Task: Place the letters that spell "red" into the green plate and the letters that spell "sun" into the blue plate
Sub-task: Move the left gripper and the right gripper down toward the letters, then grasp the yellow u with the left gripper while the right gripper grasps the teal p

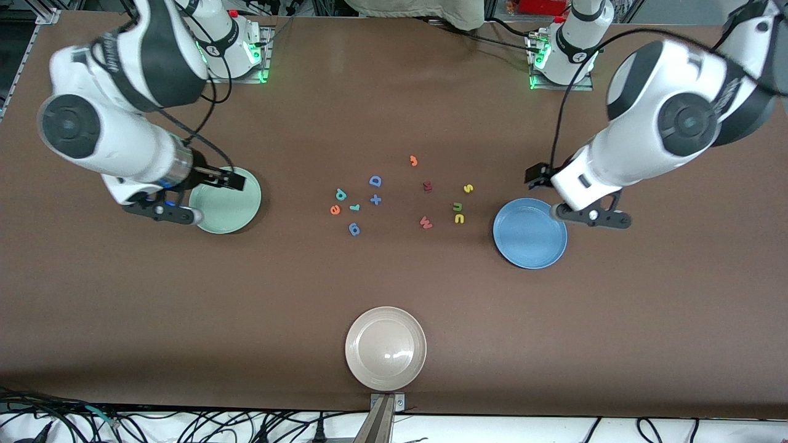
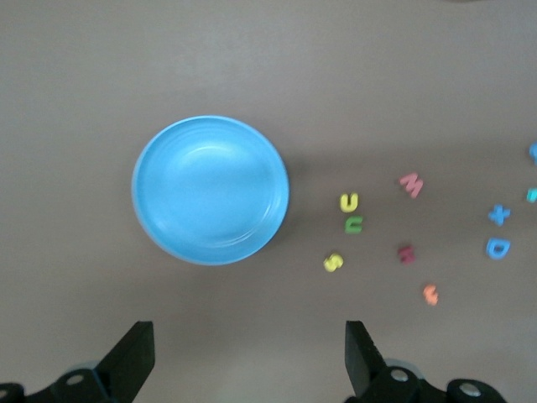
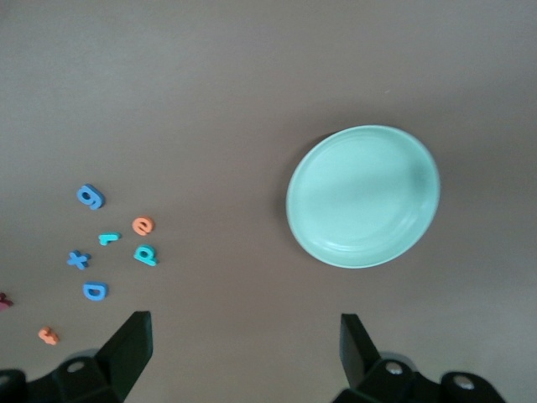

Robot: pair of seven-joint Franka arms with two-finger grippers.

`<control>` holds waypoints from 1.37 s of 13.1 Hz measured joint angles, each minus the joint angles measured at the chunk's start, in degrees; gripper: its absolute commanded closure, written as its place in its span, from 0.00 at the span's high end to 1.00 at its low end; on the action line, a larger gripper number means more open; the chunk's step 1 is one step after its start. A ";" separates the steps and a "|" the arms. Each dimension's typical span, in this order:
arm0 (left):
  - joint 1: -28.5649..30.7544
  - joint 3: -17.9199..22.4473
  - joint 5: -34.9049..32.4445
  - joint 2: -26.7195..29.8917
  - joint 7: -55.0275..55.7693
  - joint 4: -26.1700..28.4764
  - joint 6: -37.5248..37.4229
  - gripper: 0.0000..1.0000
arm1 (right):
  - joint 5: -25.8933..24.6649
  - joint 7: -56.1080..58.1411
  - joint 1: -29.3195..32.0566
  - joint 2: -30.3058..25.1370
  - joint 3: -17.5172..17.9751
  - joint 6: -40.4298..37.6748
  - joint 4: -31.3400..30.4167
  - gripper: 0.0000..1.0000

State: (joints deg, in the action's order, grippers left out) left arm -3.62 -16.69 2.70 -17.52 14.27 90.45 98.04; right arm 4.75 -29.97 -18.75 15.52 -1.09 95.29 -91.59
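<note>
The green plate (image 1: 229,210) (image 3: 362,196) and the blue plate (image 1: 529,234) (image 2: 210,190) lie empty at either end of a loose scatter of foam letters. The orange "e" (image 1: 335,210) (image 3: 143,225), teal "r" (image 1: 354,207) (image 3: 109,238) and teal-green "d" (image 1: 340,194) (image 3: 144,254) lie toward the green plate. The yellow "s" (image 1: 468,188) (image 2: 333,262), green "n" (image 1: 457,206) (image 2: 354,224) and yellow "u" (image 1: 458,218) (image 2: 348,201) lie toward the blue plate. My right gripper (image 1: 161,210) (image 3: 243,329) hangs open and empty beside the green plate. My left gripper (image 1: 591,215) (image 2: 249,337) hangs open and empty beside the blue plate.
Other letters lie among these: a blue "D" (image 1: 375,181), a blue plus (image 1: 375,199), a blue "q" (image 1: 354,229), an orange letter (image 1: 414,160), a dark red letter (image 1: 427,186) and a red "w" (image 1: 425,223). A beige plate (image 1: 386,348) sits nearest the front camera.
</note>
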 measured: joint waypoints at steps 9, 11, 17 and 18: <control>-7.63 -0.09 0.00 -8.57 14.36 16.43 30.92 1.00 | 1.40 -19.95 -12.97 11.65 0.08 8.34 -0.41 0.99; -10.37 -0.03 -1.28 -10.40 17.31 17.81 34.84 1.00 | 4.41 -19.95 -13.11 12.79 0.06 12.01 -2.45 0.98; -11.74 0.10 -8.53 -15.32 22.63 17.89 39.87 1.00 | 5.37 -17.37 -13.38 13.13 2.03 27.19 -13.99 0.98; -11.98 0.10 -8.53 -15.96 23.02 17.89 41.03 1.00 | 5.37 -16.29 -13.55 13.14 2.21 29.62 -15.87 0.96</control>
State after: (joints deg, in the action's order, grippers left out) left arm -15.60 -16.59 -5.83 -33.48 37.30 108.34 139.07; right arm 10.12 -46.25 -32.30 28.66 1.12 124.90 -107.46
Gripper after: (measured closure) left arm 0.000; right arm 0.018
